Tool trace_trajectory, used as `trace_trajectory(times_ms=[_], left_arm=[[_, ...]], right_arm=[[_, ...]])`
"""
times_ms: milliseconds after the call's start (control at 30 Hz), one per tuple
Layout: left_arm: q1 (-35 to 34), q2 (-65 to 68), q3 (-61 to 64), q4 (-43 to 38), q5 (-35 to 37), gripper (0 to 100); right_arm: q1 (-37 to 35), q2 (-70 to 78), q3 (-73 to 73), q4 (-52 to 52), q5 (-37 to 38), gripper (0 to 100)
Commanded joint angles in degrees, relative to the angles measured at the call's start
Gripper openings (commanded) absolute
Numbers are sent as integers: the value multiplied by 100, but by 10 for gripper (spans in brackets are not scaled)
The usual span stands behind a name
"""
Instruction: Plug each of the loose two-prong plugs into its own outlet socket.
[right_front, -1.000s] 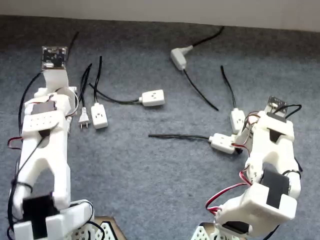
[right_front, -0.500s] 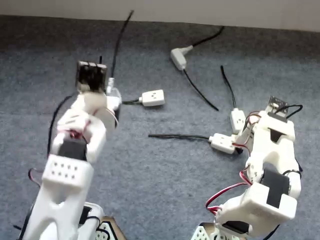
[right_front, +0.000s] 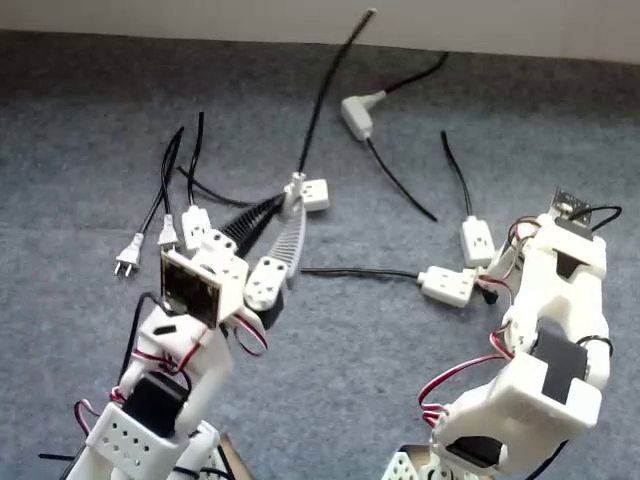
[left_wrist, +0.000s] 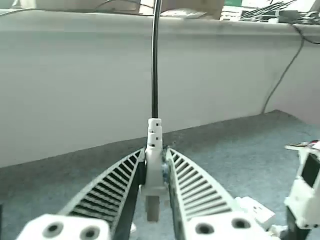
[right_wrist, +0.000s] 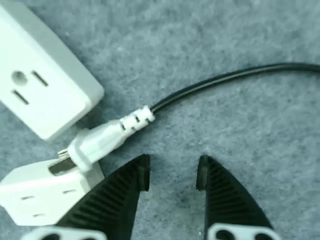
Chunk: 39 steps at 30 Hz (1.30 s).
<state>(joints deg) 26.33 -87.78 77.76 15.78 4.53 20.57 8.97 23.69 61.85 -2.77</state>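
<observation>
left hand (left_wrist: 154, 154) tight around an upright plug (left_wrist: 154, 131) (cord (left_wrist: 155, 60) straight up above)

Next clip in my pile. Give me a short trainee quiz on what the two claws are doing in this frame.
1. True or false: the left claw is shut on a white plug.
2. Pick one. The right claw is: A) shut on a socket, B) open just above the carpet, C) gripping a cable.
3. Fill the gap: the cord rising from the held plug is ___ in colour.

Key: 1 true; 2 B; 3 black.
</observation>
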Motion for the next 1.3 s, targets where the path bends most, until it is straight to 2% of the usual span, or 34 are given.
trace_trajectory(times_ms=[0, 133, 233, 400, 667, 867, 1000, 1067, 1267], left_arm=[[646, -233, -40, 0, 44, 7], [1437, -286, 31, 88, 26, 7], [1657, -277, 101, 88, 18, 7], [1675, -286, 356, 88, 9, 7], [1771, -268, 479, 88, -9, 7], [1798, -259, 567, 88, -9, 7], [1789, -242, 919, -527, -70, 7], [1842, -242, 1130, -826, -404, 7], [1912, -286, 1209, -905, -545, 7]], right_arm=[[-189, -75, -620, 233, 88, 166], [-374, -75, -1473, 769, 88, 166], [-549, -75, -2079, 1138, 88, 166], [-1007, -75, -2598, 1455, 70, 166], [-1991, -119, -2659, 1947, 44, 166], [-2202, -426, -3301, 2835, 35, 166], [-2343, -1147, -3600, 3363, 35, 166], [-2589, -1385, -3609, 3538, 35, 166], [-3055, -1481, -3600, 3697, -158, 166]])
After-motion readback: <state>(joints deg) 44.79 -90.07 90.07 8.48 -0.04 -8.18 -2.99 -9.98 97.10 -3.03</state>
